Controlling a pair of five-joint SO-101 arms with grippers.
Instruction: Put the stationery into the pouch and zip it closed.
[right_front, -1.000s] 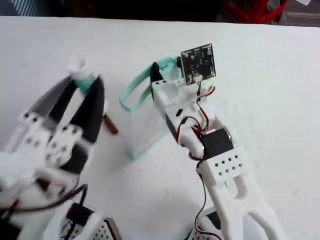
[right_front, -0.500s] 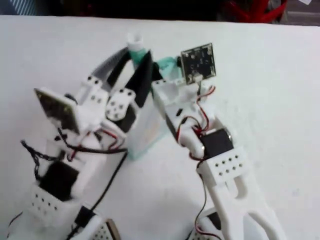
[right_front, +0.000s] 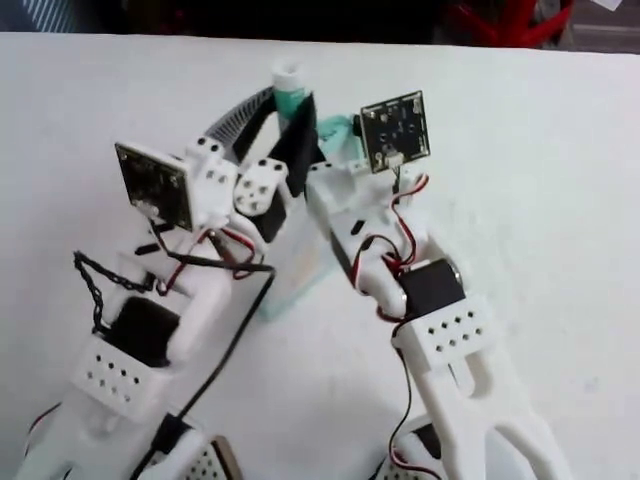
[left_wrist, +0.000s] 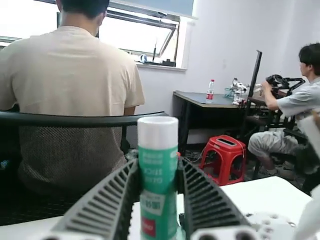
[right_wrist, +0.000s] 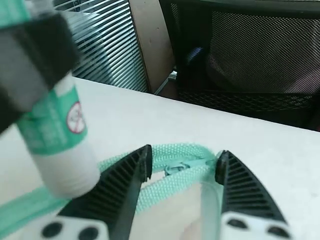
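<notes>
Left gripper (right_front: 287, 108): jaws clamped on the glue stick (left_wrist: 157, 155), white cap poking out past the tips
Glue stick: held off the surface (right_front: 520, 150); just beside the teal zipper end of the pouch (right_front: 303, 268)
Right gripper (right_wrist: 183, 156): jaws pressed on either side of the pouch's zipper end
Pouch: clear with teal trim; stands on edge between the two arms

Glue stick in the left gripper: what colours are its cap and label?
Cylindrical glue stick: white cap, teal-green label; best in the left wrist view.
</notes>
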